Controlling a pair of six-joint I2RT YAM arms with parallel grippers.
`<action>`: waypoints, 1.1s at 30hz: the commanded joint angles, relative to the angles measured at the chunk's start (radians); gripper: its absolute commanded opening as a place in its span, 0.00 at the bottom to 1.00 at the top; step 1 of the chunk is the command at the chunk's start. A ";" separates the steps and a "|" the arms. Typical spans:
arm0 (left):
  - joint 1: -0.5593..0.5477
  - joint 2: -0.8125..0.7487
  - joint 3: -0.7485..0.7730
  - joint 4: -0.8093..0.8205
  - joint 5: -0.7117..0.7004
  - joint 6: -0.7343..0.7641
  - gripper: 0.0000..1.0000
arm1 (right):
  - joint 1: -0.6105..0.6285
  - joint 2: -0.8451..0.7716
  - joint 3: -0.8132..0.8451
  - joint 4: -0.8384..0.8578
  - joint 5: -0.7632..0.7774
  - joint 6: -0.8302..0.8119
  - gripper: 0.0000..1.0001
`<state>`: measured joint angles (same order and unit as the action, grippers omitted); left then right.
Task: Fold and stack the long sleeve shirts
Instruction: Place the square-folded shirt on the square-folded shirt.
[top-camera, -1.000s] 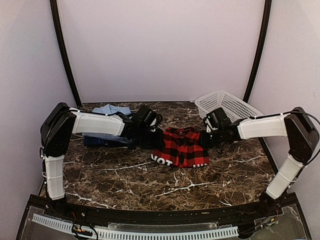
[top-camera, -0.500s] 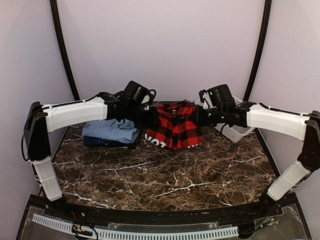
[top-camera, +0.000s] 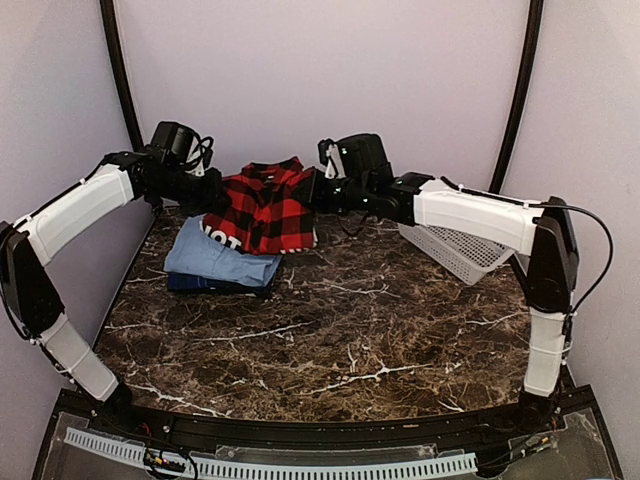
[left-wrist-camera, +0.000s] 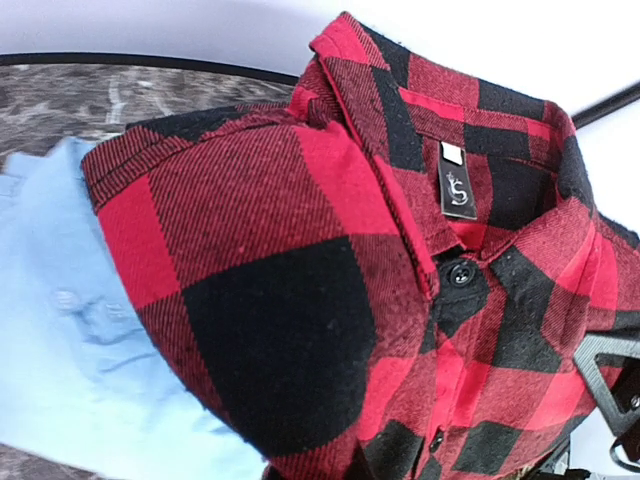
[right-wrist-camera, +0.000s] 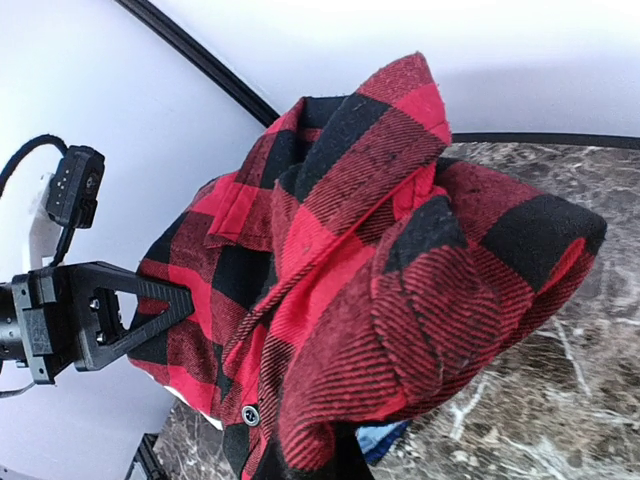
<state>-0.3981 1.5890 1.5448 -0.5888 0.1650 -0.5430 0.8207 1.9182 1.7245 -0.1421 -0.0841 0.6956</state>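
The folded red-and-black flannel shirt (top-camera: 262, 208) hangs in the air at the back left, held between both grippers. My left gripper (top-camera: 212, 198) is shut on its left edge and my right gripper (top-camera: 312, 190) is shut on its right edge. In both wrist views the checked cloth (left-wrist-camera: 300, 300) (right-wrist-camera: 400, 270) fills the middle of the frame and covers my own fingertips. Below it a light blue shirt (top-camera: 215, 262) lies folded on top of a darker blue shirt (top-camera: 200, 285) on the table. The flannel's lower edge hangs over this stack.
A white mesh basket (top-camera: 460, 248) lies tilted at the back right, under the right forearm. The table is dark marble (top-camera: 360, 330). Black frame posts (top-camera: 125, 95) and pale walls close in the back and sides.
Both arms have lifted the flannel shirt off the middle of the table and carried it back and to the left, above the blue stack. The grips have not changed.
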 joint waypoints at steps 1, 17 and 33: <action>0.122 -0.055 0.015 -0.084 0.036 0.092 0.00 | 0.065 0.148 0.183 0.085 -0.065 0.068 0.00; 0.393 0.062 -0.154 -0.017 0.067 0.149 0.00 | 0.092 0.440 0.354 0.122 -0.155 0.190 0.00; 0.419 0.057 -0.129 -0.048 -0.203 0.172 0.60 | 0.013 0.314 0.247 -0.065 -0.053 -0.011 0.52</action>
<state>0.0143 1.7477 1.3849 -0.6155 0.0566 -0.3946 0.8310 2.3325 1.9614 -0.1745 -0.1810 0.7605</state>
